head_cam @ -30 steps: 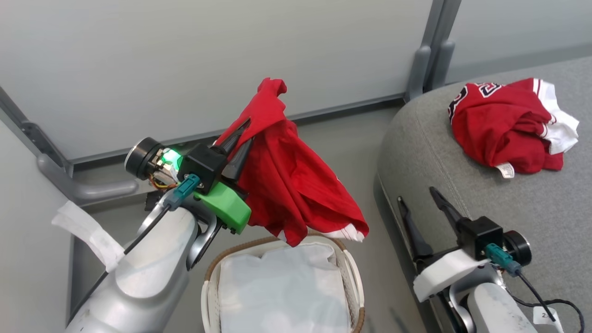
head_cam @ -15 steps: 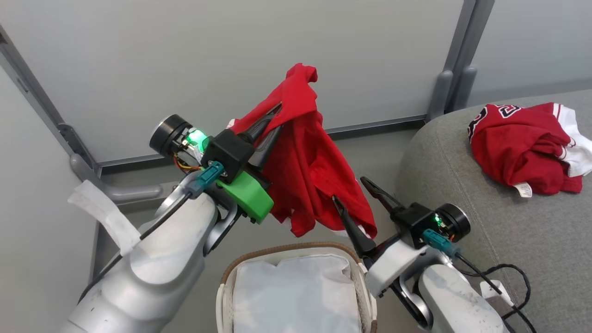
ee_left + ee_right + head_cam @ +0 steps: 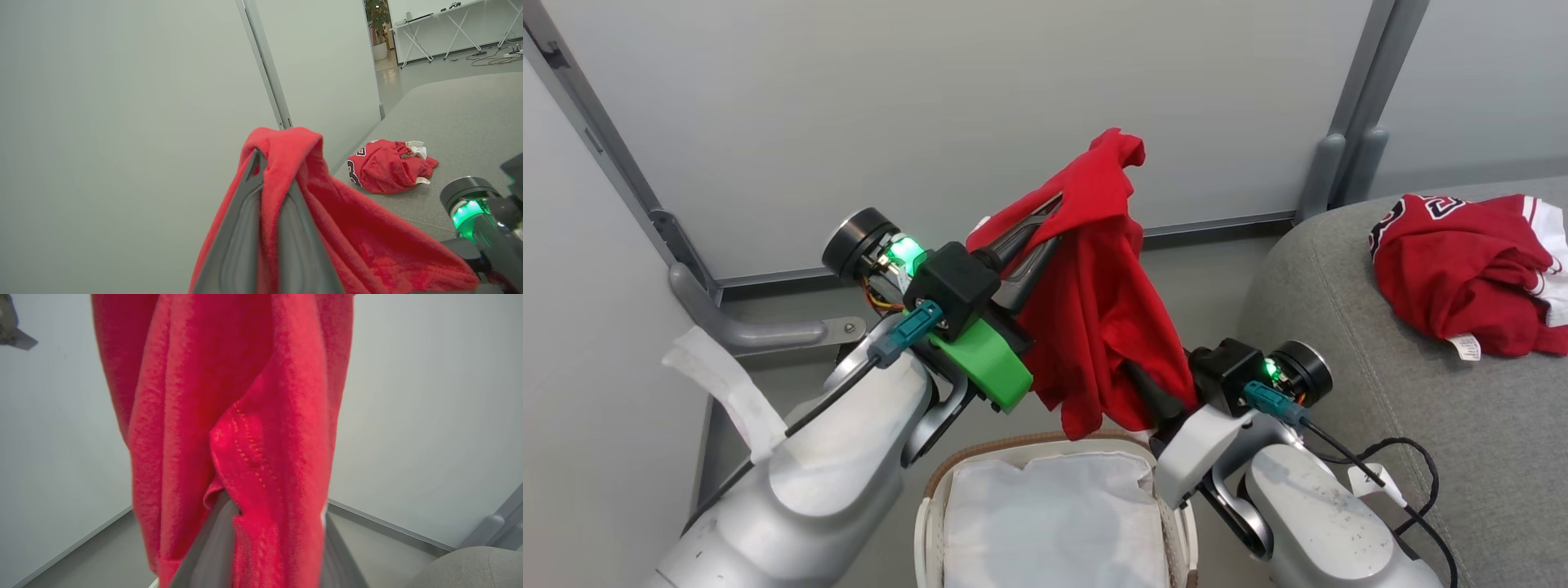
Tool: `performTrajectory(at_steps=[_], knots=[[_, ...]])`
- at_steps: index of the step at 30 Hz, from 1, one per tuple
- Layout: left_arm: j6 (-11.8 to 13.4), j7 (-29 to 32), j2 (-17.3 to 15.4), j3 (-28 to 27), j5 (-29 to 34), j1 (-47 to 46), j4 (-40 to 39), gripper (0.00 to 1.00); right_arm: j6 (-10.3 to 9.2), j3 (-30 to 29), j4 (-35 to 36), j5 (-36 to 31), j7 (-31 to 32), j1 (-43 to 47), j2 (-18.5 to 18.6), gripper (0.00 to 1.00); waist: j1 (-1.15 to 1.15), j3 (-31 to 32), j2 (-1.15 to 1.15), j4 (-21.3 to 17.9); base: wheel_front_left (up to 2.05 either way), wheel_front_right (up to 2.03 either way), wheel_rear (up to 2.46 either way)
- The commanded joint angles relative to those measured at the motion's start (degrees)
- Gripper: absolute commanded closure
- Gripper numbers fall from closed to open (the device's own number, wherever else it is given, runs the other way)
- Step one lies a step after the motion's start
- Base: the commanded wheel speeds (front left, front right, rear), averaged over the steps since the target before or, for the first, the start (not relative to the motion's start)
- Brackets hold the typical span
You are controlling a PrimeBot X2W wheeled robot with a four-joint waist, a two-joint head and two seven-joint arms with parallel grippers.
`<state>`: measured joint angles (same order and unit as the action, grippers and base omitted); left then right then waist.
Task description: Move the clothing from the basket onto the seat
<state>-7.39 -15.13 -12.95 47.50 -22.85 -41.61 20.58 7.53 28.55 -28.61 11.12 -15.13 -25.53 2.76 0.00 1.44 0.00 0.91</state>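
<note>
Head view: where is everything?

One red jersey (image 3: pixel 1462 278) lies crumpled on the seat (image 3: pixel 1339 367), well apart from the basket (image 3: pixel 1013 447). The held jersey (image 3: pixel 1103 327) hangs in the air above the basket, and the basket below it shows its white liner (image 3: pixel 1054 523)

And the fingers?

The left gripper (image 3: pixel 1049 214) has its fingers (image 3: pixel 241 228) pressed together on a bunch of cloth near the jersey's top. The left wrist view shows red fabric folded over the tips. The right gripper (image 3: pixel 273 510) sits in the lower drape. In the right wrist view its fingers stand spread on either side of a hanging fold, not pinching it as far as I can tell

How will it handle?

Light, soft and limp, I judge. It has no stiffness, so it hangs from whatever point is pinched and the loose end swings. The knit looks a little slick, so a thin single layer could slide out, while a gathered fold should hold better

Where should the right one take hold?

On that fold low down, well apart from the left pinch. Two holds would share the weight and lift the trailing end clear of the basket rim and the seat's edge on the way over. Nothing here is fragile, so the risk is a snag or a dropped corner, not damage
</note>
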Motion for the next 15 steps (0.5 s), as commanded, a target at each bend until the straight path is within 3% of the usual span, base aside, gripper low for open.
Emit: performTrajectory(at_steps=[1, 11, 14, 15], knots=[[0.0, 0.0, -0.2, -0.5, -0.6, 1.3, 0.0, 1.00, -0.08, -0.4, 0.1, -0.1, 0.0, -0.5, 0.2, 1.00, 0.00, -0.1, 0.00, -0.2, 0.00, 0.00, 0.00], [0.9, 0.0, 1.2, -3.3, -1.9, 6.1, -0.2, 1.00, -0.08, -3.8, 1.1, -1.4, 0.0, 0.3, 0.2, 1.00, 0.00, -0.8, 0.00, -1.2, 0.00, 0.00, 0.00], [1.2, 0.0, 2.0, -4.5, -2.2, 7.8, -0.4, 0.50, -0.08, -5.3, 1.4, -1.8, 0.0, 0.6, 0.2, 1.00, 0.00, -1.0, 0.00, -1.5, 0.00, 0.00, 0.00], [1.2, 0.0, 2.2, -5.0, -2.3, 8.6, -0.4, 0.10, -0.08, -6.0, 1.6, -2.0, 0.0, 0.6, 0.2, 1.00, 0.00, -1.1, 0.00, -1.7, 0.00, 0.00, 0.00]])
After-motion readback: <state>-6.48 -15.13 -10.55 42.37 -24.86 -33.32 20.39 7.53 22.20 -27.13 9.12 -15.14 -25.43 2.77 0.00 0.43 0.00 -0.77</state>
